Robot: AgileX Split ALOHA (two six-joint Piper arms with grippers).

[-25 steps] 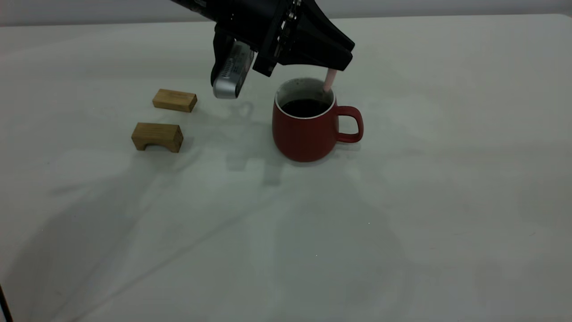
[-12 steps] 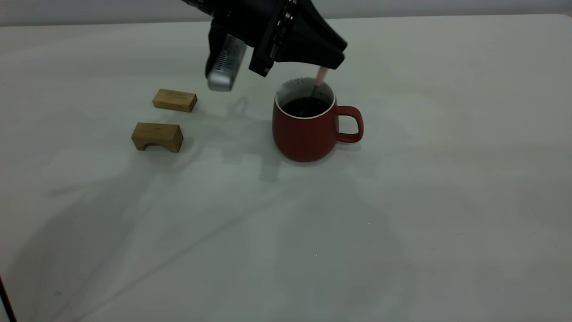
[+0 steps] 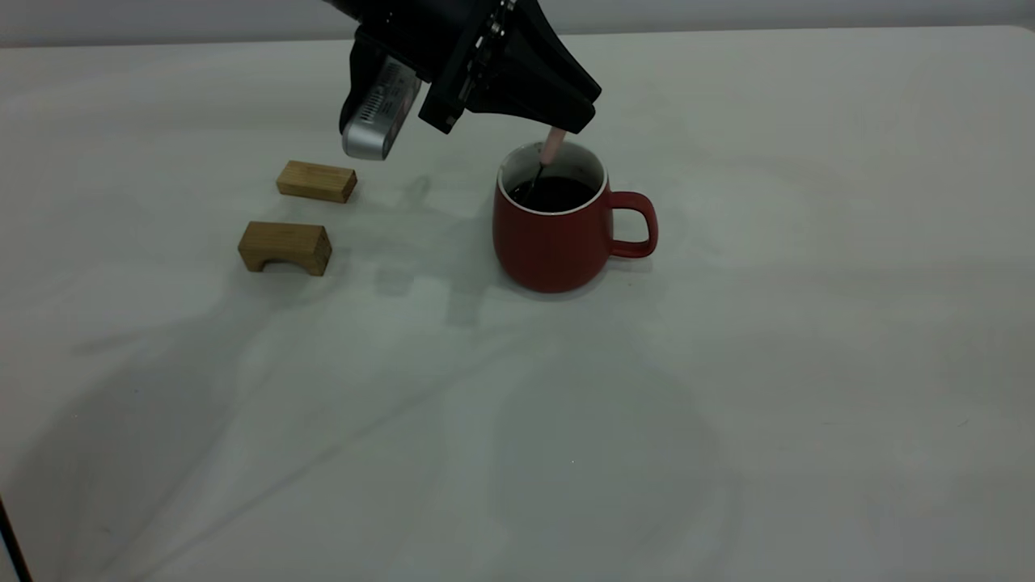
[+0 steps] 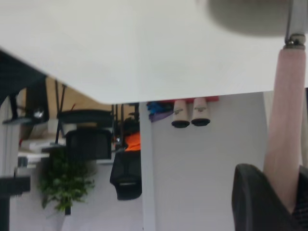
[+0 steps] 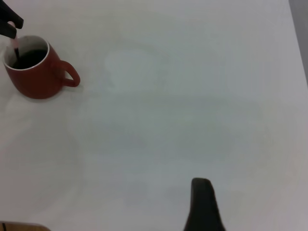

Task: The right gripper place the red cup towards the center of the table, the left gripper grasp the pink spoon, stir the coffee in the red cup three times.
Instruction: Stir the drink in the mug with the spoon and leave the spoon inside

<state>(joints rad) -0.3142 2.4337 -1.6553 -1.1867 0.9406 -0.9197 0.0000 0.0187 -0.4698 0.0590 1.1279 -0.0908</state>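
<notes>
To your left, two small wooden blocks (image 3: 303,214) sit toward the far edge of the pale grey table (image 3: 728,364). Above them, your black left gripper (image 3: 562,121) pinches the slim pink-handled spoon (image 3: 552,147), dipping into dark coffee (image 3: 554,194) inside the rounded red ceramic cup (image 3: 558,234) mid-table. Your right gripper's (image 5: 204,207) finger spread: cannot tell.

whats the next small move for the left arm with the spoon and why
Probably keep sweeping the spoon tip around inside the cup. The left pincer is shut on the pink spoon, whose metal end dips into the coffee near the far left wall of the red cup. Circling along the wall stirs without knocking the rim.
</notes>
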